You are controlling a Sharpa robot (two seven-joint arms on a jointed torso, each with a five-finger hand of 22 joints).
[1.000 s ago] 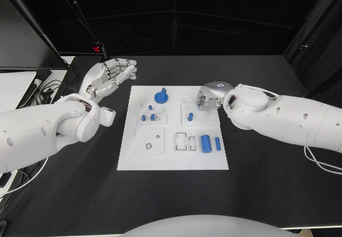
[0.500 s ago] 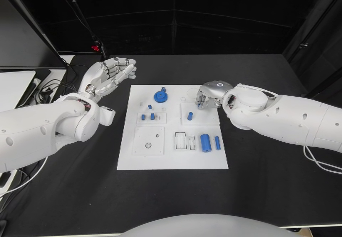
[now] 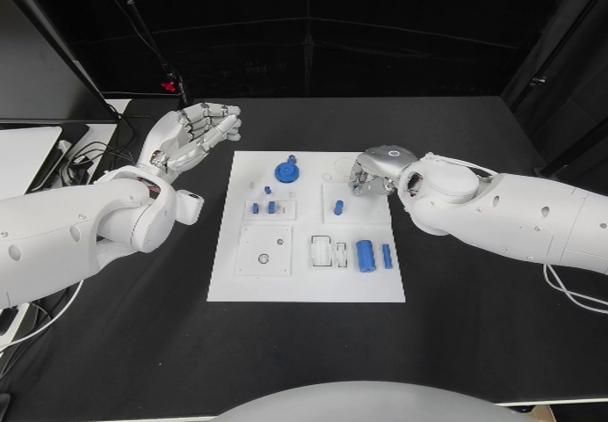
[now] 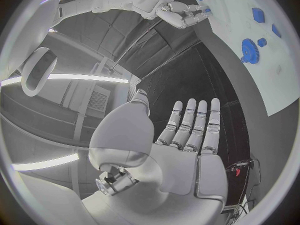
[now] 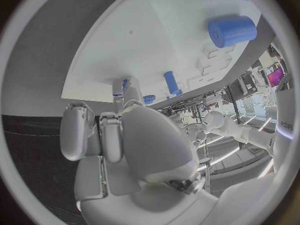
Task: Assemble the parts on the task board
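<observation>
The white task board (image 3: 307, 281) lies in the middle of the black counter (image 3: 152, 352), and the two arms reach in from either side of it.

The left hand (image 3: 192, 134) hangs off the board's far left corner, over bare counter. It is flat and wide open, palm turned sideways, fingers straight and side by side, with nothing in it; the left wrist view shows the same outstretched hand (image 4: 187, 135).

The right hand (image 3: 372, 171) is at the board's far right corner, fingers curled downward over the edge of the plate. From the right wrist view its fingers (image 5: 112, 135) are bent in close together just above the board, but I cannot tell whether they are pinching anything.

The blue parts are all on the board. A blue gear (image 3: 286, 171) sits near the far edge, left of the right hand. Two small blue pieces (image 3: 263, 209) stand on a small oblong plate on the left half, with another small piece just beyond them. A short upright blue peg (image 3: 338, 207) stands near the right hand. Closer to me, a thick blue cylinder (image 3: 366, 255) lies beside a thin blue pin (image 3: 387, 256), next to some outlined slots.
</observation>
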